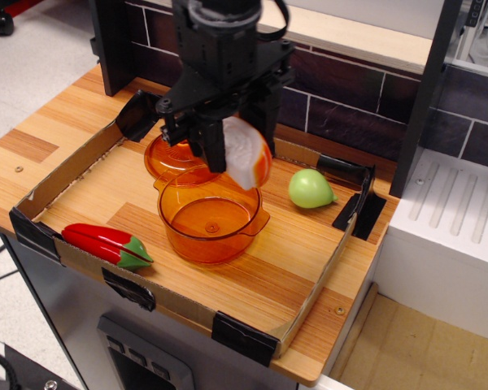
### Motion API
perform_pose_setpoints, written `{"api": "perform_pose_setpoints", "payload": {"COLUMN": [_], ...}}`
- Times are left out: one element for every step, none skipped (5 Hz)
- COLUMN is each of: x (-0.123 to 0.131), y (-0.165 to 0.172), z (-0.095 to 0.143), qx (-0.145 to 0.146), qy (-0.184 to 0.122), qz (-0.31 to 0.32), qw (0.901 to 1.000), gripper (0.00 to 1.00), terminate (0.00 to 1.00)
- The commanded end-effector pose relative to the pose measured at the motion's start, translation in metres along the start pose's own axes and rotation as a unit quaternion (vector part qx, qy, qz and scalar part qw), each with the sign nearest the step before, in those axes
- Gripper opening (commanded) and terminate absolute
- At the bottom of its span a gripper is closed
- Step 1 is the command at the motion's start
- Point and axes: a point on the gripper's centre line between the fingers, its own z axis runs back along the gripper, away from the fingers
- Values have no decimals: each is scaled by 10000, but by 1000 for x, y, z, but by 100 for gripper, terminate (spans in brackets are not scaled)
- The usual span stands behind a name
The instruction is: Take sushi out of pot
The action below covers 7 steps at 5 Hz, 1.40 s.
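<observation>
The orange translucent pot [210, 217] stands in the middle of the cardboard-rimmed tray, and its inside is bare. My gripper [232, 154] hangs just above the pot's far rim, shut on the sushi [246, 153]. The sushi is white with an orange layer and tilts in the fingers, clear of the pot.
An orange lid [172, 156] lies behind the pot. A pale green fruit [311, 188] sits to the right. A red pepper [106, 244] lies at the front left. The low cardboard wall [252, 329] rims the tray on the wooden counter [41, 138]. A dark brick wall stands behind.
</observation>
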Motion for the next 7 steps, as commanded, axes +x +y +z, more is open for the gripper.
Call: {"api": "perform_pose_setpoints", "payload": {"x": [46,70,94,105,116,125,123], "y": [12,14,20,28,37,45,51], "z": [7,2,-14,-38,-50,-58,-71], "qx": [-121,19,141,321,402,422,494], "qy": [-372,-277,-336,-530,-555,-603,-835], "qz": [108,187,285,227,142,183,1267], "qw": [9992,9994,9989,9978,9975,9971,9872], "gripper": [0,0,0,0,0,0,0], "terminate": [0,0,0,0,0,0,0]}}
